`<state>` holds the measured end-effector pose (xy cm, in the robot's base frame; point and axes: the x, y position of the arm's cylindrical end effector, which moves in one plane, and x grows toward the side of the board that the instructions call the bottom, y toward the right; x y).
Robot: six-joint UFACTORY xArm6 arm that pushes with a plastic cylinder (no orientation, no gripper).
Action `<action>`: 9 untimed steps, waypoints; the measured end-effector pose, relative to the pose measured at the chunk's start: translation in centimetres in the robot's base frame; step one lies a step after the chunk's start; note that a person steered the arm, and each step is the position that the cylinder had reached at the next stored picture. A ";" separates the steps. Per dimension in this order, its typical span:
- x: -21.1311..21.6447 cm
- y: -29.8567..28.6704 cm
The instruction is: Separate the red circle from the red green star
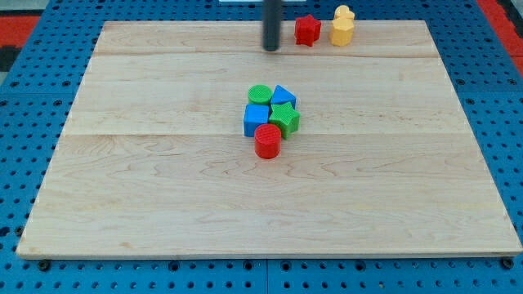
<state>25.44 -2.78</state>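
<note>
The red circle [267, 141] sits near the board's middle, at the bottom of a tight cluster. It touches the green star [285, 119] just above and to its right. A blue cube [256, 119], a green circle [260, 95] and a blue triangle [283, 96] complete the cluster. My tip [270, 48] is near the view's top, well above the cluster and apart from every block in it. It is a little left of a red star [306, 30].
A yellow block [342, 27] stands right of the red star at the board's top edge. The wooden board [122, 180] lies on a blue perforated base [24, 122].
</note>
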 end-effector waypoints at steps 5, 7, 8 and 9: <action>24.7 8.3; 22.1 -1.1; 20.6 3.2; 20.9 9.1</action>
<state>46.32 6.29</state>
